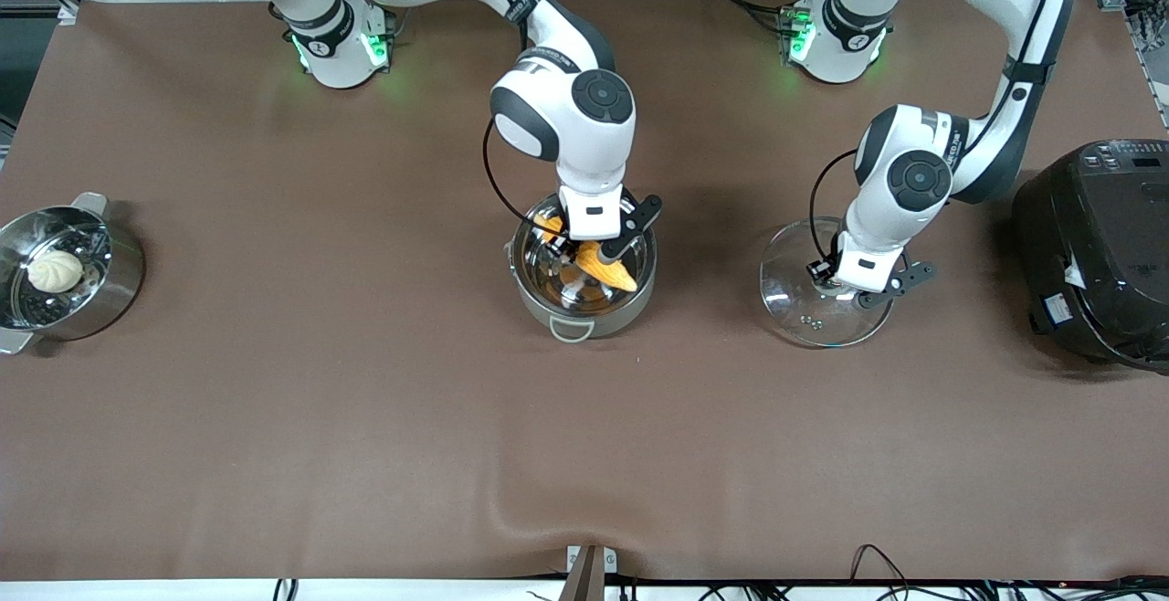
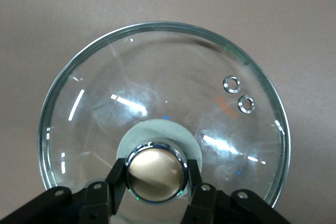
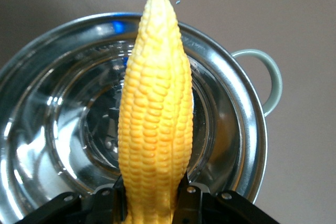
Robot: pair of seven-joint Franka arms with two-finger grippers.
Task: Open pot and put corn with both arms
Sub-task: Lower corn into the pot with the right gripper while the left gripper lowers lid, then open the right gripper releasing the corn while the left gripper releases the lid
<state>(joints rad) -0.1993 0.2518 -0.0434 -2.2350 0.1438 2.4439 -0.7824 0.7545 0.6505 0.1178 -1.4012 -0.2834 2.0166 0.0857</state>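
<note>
The steel pot (image 1: 553,301) stands open mid-table. My right gripper (image 1: 595,250) is over it, shut on the thick end of the yellow corn (image 1: 610,270), whose tip points down over the pot's rim. In the right wrist view the corn (image 3: 155,108) hangs over the empty pot (image 3: 63,129), between my right gripper's (image 3: 152,195) fingers. The glass lid (image 1: 804,309) hangs a little above the table beside the pot, toward the left arm's end. My left gripper (image 1: 857,287) is shut on its copper knob (image 2: 156,170); in the left wrist view a finger (image 2: 116,179) presses each side of the knob.
A steel steamer pot (image 1: 119,263) with a white bun (image 1: 55,269) stands at the right arm's end of the table. A big black rice cooker (image 1: 1096,249) stands at the left arm's end, close to the lid.
</note>
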